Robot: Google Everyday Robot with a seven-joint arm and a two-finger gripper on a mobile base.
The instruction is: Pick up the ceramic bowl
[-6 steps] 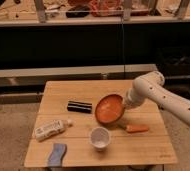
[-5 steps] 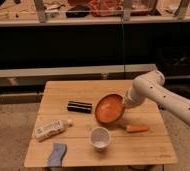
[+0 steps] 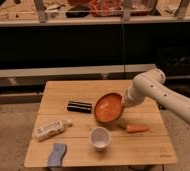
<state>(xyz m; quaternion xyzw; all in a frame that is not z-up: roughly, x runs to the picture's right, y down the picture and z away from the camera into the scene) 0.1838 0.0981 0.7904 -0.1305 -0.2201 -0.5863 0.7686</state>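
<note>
Now, arm [image 3: 155,89] bent, jaws clasping ceramic bowl [image 3: 108,108]

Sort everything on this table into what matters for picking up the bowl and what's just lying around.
For the job: ceramic bowl, tilted; gripper at its right rim.
Lying about: black box, white bottle, white cup, blue sponge, carrot.

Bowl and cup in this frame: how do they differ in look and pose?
The bowl is orange; the cup is white. The bowl is wide and shallow; the cup is narrower and deeper. The bowl is tilted, its inside facing the camera; the cup stands upright on the table. The gripper is at the bowl's rim; the cup stands free. Both are round and look empty.
</note>
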